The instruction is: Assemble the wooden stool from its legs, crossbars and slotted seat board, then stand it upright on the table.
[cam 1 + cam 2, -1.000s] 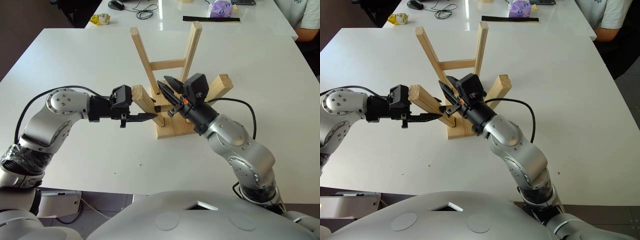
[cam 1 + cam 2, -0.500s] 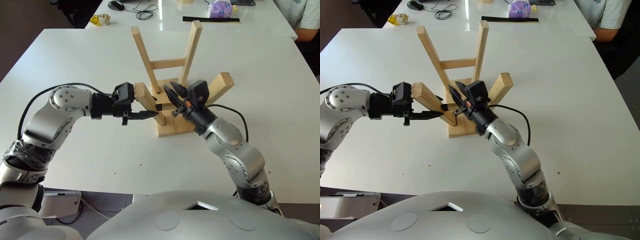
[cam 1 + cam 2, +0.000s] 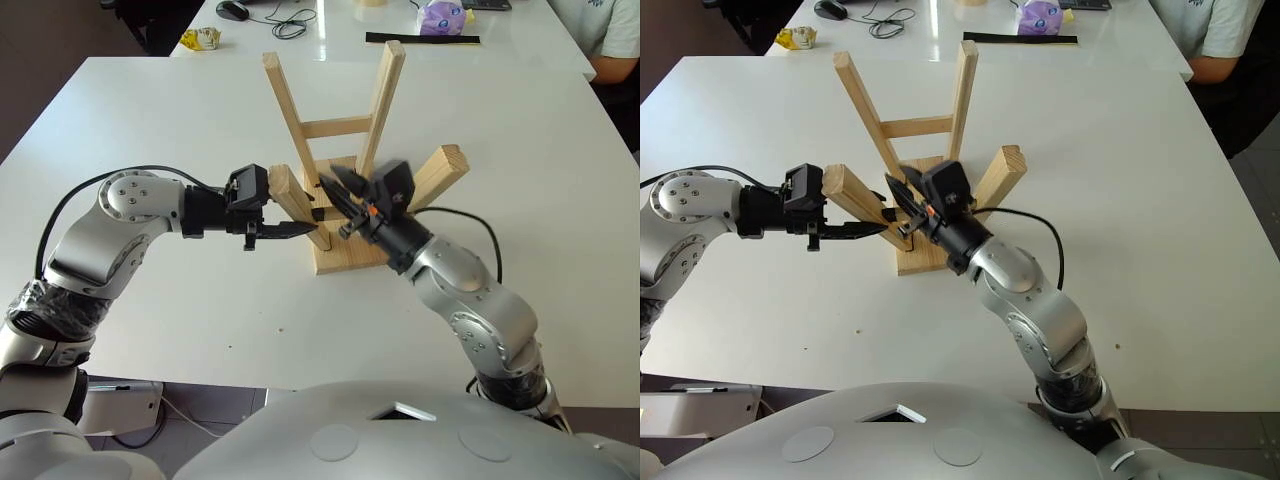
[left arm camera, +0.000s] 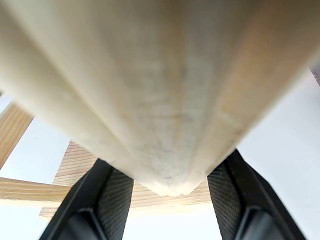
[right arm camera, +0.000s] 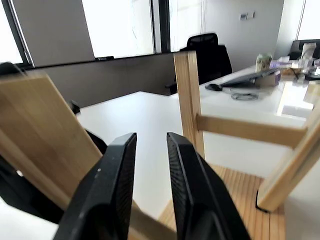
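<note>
The leg (image 3: 288, 196) pinched by the left hand (image 3: 292, 232) is best held steady on the seat board (image 3: 348, 262) while the slightly spread right hand (image 3: 335, 204) is aligned.

A wooden leg (image 4: 165, 90) runs out from close to the camera, its far end sitting between the left hand's (image 4: 170, 199) two black fingers (image 4: 112, 197), which press against its sides. Beyond the fingertips lies the slatted seat board (image 4: 80, 165) on the white surface (image 4: 280, 130).
</note>
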`<state>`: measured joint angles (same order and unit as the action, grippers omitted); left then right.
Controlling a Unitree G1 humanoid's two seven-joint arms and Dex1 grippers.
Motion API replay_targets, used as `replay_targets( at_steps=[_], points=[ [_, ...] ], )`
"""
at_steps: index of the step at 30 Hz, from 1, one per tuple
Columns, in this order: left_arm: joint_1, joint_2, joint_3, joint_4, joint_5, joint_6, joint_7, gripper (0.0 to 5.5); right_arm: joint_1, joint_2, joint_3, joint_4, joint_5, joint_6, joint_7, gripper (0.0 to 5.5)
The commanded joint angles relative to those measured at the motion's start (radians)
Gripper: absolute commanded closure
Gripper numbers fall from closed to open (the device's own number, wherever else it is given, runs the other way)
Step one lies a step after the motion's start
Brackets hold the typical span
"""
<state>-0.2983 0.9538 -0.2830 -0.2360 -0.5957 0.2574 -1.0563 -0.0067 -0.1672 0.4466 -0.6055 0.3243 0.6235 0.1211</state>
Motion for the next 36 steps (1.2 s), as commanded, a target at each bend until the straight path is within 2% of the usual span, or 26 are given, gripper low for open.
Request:
replay_targets(
  at_steps=[1, 7, 16, 18, 21, 25, 27, 33, 36],
  points=[
    [0.035, 0.031, -0.084, 0.072, 0.187, 0.094, 0.001, 3.44, 0.026, -0.007, 0.003, 0.066, -0.045, -0.001, 0.004, 4.39],
    [0.048, 0.028, -0.078, 0.065, 0.185, 0.097, 0.018, 3.44, -0.028, 0.042, -0.080, -0.041, 0.022, 0.003, 0.011, 4.39],
    [0.067, 0.024, -0.072, 0.054, 0.188, 0.093, 0.038, 3.44, -0.218, 0.145, -0.216, -0.261, 0.252, 0.121, -0.032, 4.39],
    [0.071, 0.021, -0.071, 0.051, 0.188, 0.094, 0.044, 3.44, -0.230, 0.143, -0.202, -0.250, 0.259, 0.133, -0.030, 4.39],
    [0.065, 0.016, -0.073, 0.051, 0.189, 0.095, 0.046, 3.44, -0.150, 0.084, -0.123, -0.172, 0.198, 0.120, 0.004, 4.39],
    [0.052, 0.013, -0.077, 0.055, 0.192, 0.097, 0.040, 3.44, -0.039, -0.040, 0.012, 0.005, 0.042, 0.050, 0.045, 4.39],
    [0.033, 0.007, -0.086, 0.070, 0.199, 0.093, 0.025, 3.44, -0.003, -0.065, 0.047, 0.057, -0.016, 0.018, 0.048, 4.39],
    [0.036, 0.012, -0.081, 0.079, 0.207, 0.087, 0.018, 3.44, -0.033, 0.010, -0.038, -0.054, 0.047, -0.007, 0.043, 4.39],
    [0.041, 0.014, -0.079, 0.077, 0.208, 0.086, 0.023, 3.44, -0.100, 0.073, -0.132, -0.170, 0.183, 0.035, 0.020, 4.39]
  ],
)
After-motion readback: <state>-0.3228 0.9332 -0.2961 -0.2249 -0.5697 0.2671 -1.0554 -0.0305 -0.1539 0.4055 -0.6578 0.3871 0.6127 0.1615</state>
